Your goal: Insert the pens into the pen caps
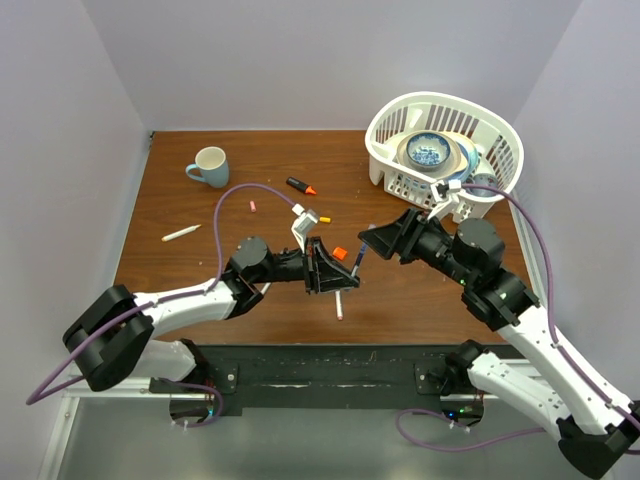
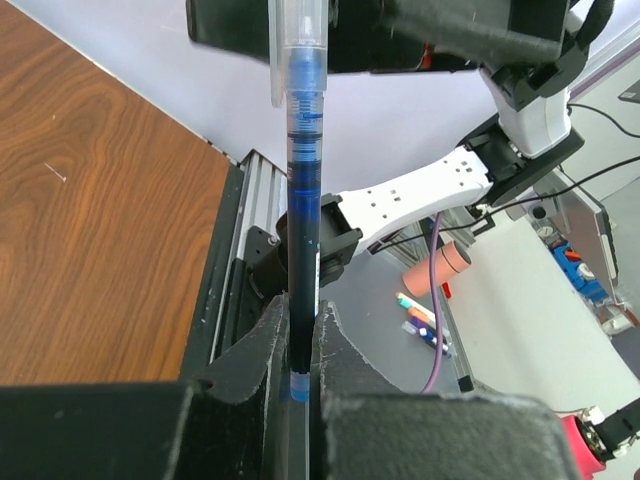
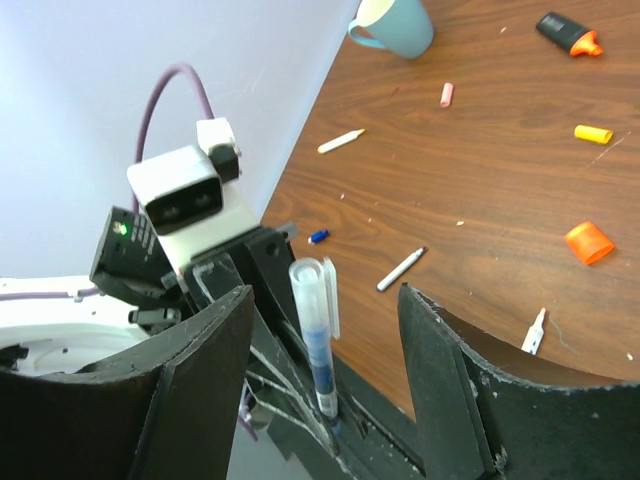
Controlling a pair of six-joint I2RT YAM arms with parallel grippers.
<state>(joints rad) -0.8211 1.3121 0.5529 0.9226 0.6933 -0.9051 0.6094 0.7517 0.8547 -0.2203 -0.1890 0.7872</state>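
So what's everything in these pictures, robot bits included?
table: one, brown wood, under everything
basket: one, white, far right corner
dishes: count unclear, blue-patterned bowl on top, inside basket
mug: one, pale blue, far left
highlighter: one, black with orange tip, far middle
loose caps: four, orange, pink, yellow, blue, scattered on table
white pens: three, white, loose on table
blue pen: one, blue with clear cap, gripped by left tool
arms: two, white and black, near edge
left tool: one, black, shut on blue pen
right tool: one, black, open around pen's capped end
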